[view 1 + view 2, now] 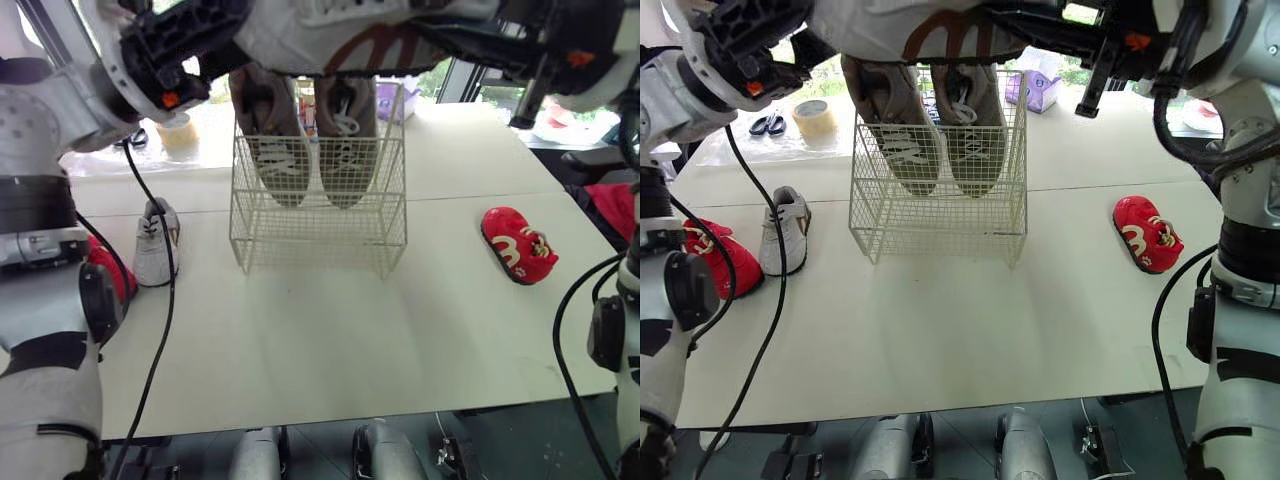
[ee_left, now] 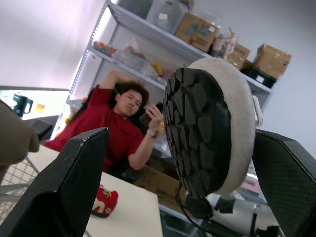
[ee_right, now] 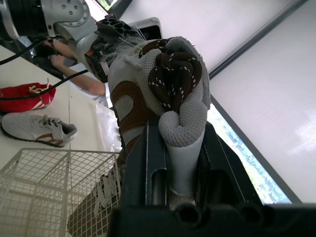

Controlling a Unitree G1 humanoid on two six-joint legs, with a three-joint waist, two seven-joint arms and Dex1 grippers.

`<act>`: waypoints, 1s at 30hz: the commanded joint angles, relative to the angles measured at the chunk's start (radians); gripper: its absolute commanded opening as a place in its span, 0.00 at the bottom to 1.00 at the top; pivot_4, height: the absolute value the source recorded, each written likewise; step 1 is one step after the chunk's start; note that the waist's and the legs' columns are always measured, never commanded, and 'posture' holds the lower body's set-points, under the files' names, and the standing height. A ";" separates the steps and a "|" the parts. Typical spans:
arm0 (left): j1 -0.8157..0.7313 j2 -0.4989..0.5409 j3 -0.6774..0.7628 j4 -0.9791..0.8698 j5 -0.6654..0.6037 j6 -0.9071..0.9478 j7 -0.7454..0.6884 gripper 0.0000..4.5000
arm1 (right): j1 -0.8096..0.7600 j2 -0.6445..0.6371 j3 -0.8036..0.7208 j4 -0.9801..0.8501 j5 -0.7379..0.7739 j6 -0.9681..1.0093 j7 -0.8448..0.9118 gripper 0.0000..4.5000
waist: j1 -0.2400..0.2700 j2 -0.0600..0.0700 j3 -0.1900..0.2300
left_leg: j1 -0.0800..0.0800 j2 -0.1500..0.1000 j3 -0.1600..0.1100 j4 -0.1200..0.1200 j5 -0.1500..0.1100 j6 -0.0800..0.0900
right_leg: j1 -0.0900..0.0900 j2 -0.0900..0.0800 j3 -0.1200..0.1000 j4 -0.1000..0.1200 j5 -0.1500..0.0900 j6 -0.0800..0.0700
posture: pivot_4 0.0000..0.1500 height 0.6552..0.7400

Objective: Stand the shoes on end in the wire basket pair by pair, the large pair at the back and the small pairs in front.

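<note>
Shoe (image 3: 129, 101) with knit heel, clamped by right fingers (image 3: 139, 173).

No actual words are readable anywhere, tbh. Closest thing: a white squiggly M-like mark on the red shoe (image 1: 518, 245), and a brown looping mark on the white sneaker (image 3: 126, 106).
</note>
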 commanded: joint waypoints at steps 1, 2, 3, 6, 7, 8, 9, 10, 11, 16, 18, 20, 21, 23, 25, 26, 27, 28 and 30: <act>-0.057 0.004 -0.015 0.020 0.066 0.006 -0.071 0.95 | -0.010 0.007 -0.012 -0.043 -0.006 -0.023 -0.001 0.02 | 0.000 0.000 0.000 | 0.000 0.000 0.000 0.000 0.000 0.000 | 0.000 0.000 0.000 0.000 0.000 0.000 | 1.00 0.45; -0.069 0.001 -0.017 0.043 0.081 0.005 -0.093 0.88 | -0.006 0.007 -0.011 -0.049 -0.010 -0.025 0.001 0.02 | 0.000 0.000 0.000 | 0.000 0.000 0.000 0.000 0.000 0.000 | 0.000 0.000 0.000 0.000 0.000 0.000 | 1.00 0.45; -0.081 -0.002 -0.014 0.065 0.093 0.005 -0.108 0.81 | 0.000 0.008 -0.010 -0.054 -0.012 -0.023 0.000 0.02 | 0.001 0.000 0.000 | 0.000 0.000 0.000 0.000 0.000 0.000 | 0.000 0.000 0.000 0.000 0.000 0.000 | 1.00 0.45; -0.095 -0.005 -0.004 0.091 0.121 0.010 -0.143 0.49 | 0.010 0.008 -0.013 -0.065 -0.014 -0.014 -0.005 0.02 | 0.001 0.000 0.000 | 0.000 0.000 0.000 0.000 0.000 0.000 | 0.000 0.000 0.000 0.000 0.000 0.000 | 1.00 0.45; -0.088 -0.005 0.001 0.087 0.128 0.013 -0.150 0.38 | 0.015 0.007 -0.016 -0.069 -0.011 -0.007 -0.008 0.02 | 0.000 0.000 0.000 | 0.000 0.000 0.000 0.000 0.000 0.000 | 0.000 0.000 0.000 0.000 0.000 0.000 | 1.00 0.45; -0.084 -0.005 0.004 0.085 0.134 0.016 -0.155 0.26 | 0.018 0.007 -0.018 -0.071 -0.009 -0.002 -0.011 0.02 | -0.001 0.000 0.000 | 0.000 0.000 0.000 0.000 0.000 0.000 | 0.000 0.000 0.000 0.000 0.000 0.000 | 1.00 0.45; -0.059 -0.006 0.009 0.058 0.146 -0.003 -0.149 0.18 | 0.023 0.005 -0.024 -0.074 0.002 0.029 -0.023 0.02 | -0.001 0.000 0.000 | 0.000 0.000 0.000 0.000 0.000 0.000 | -0.001 0.000 0.000 0.001 0.000 0.000 | 1.00 0.45; -0.041 -0.007 0.013 0.038 0.157 -0.016 -0.146 0.18 | 0.027 0.003 -0.028 -0.077 0.010 0.053 -0.033 0.02 | -0.002 0.000 0.000 | 0.000 0.000 0.000 0.000 0.000 0.000 | -0.001 0.000 0.000 0.001 0.000 0.000 | 1.00 0.45; -0.017 -0.015 0.042 0.022 0.139 -0.008 -0.125 0.18 | 0.037 0.006 -0.047 -0.078 0.046 0.105 -0.050 0.02 | -0.003 0.000 0.000 | 0.000 0.000 0.000 0.000 0.000 0.000 | -0.001 0.000 0.000 0.001 0.000 0.000 | 1.00 0.45; 0.144 -0.133 0.272 -0.137 -0.026 -0.002 0.122 0.16 | 0.104 0.094 -0.291 -0.023 0.349 0.359 -0.285 0.25 | 0.000 -0.001 0.000 | 0.000 0.001 -0.001 0.002 0.000 0.000 | 0.000 0.000 0.000 0.003 0.000 0.000 | 1.00 0.45; 0.202 -0.216 0.363 -0.224 -0.128 -0.031 0.275 0.16 | 0.160 0.160 -0.375 -0.038 0.461 0.401 -0.412 0.43 | 0.005 -0.001 0.000 | 0.000 0.000 -0.001 0.003 0.000 0.000 | 0.001 -0.001 0.000 0.004 0.000 0.000 | 1.00 0.45; 0.261 -0.324 0.428 -0.330 -0.247 -0.088 0.441 0.16 | 0.221 0.275 -0.429 -0.080 0.598 0.403 -0.565 0.64 | 0.008 -0.003 0.000 | 0.001 0.001 -0.002 0.004 0.000 0.000 | 0.003 -0.002 0.000 0.004 0.000 0.000 | 1.00 0.45; 0.291 -0.380 0.450 -0.386 -0.308 -0.124 0.518 0.16 | 0.245 0.351 -0.448 -0.099 0.659 0.386 -0.649 0.76 | 0.007 -0.003 0.000 | 0.001 0.000 -0.002 0.004 0.000 0.000 | 0.003 -0.002 -0.001 0.003 0.000 0.000 | 1.00 0.45; 0.346 -0.481 0.456 -0.494 -0.363 -0.199 0.621 0.16 | 0.283 0.499 -0.444 -0.128 0.741 0.351 -0.776 0.99 | 0.006 -0.004 -0.001 | 0.004 0.001 -0.003 0.004 0.000 0.000 | 0.005 -0.002 0.000 0.004 0.000 -0.001 | 1.00 0.45; 0.375 -0.556 0.447 -0.553 -0.405 -0.266 0.697 0.16 | 0.299 0.599 -0.390 -0.153 0.741 0.332 -0.831 1.00 | 0.005 -0.003 0.000 | 0.004 0.001 -0.003 0.005 0.000 0.000 | 0.005 -0.002 0.000 0.006 0.001 -0.001 | 1.00 0.45; 0.383 -0.580 0.440 -0.569 -0.425 -0.291 0.724 0.16 | 0.300 0.634 -0.364 -0.162 0.745 0.328 -0.844 1.00 | 0.005 -0.003 0.000 | 0.003 0.000 -0.003 0.006 0.000 0.000 | 0.004 -0.002 0.000 0.007 0.001 -0.001 | 1.00 0.45; 0.388 -0.603 0.427 -0.579 -0.432 -0.314 0.742 0.16 | 0.293 0.672 -0.329 -0.163 0.735 0.318 -0.853 1.00 | 0.003 -0.003 0.000 | 0.002 0.000 -0.002 0.005 0.000 0.000 | 0.003 -0.002 0.000 0.007 0.001 -0.001 | 1.00 0.45; 0.394 -0.617 0.411 -0.586 -0.436 -0.330 0.751 0.16 | 0.283 0.703 -0.301 -0.161 0.733 0.311 -0.860 1.00 | 0.004 -0.003 0.000 | 0.003 0.000 -0.002 0.005 0.000 0.000 | 0.003 -0.002 0.000 0.008 0.001 -0.001 | 1.00 0.45; 0.402 -0.626 0.382 -0.593 -0.443 -0.348 0.754 0.16 | 0.263 0.744 -0.258 -0.155 0.719 0.293 -0.868 1.00 | 0.003 -0.003 0.000 | 0.002 0.000 -0.002 0.005 0.000 0.000 | 0.003 -0.002 0.000 0.007 0.000 -0.001 | 1.00 0.45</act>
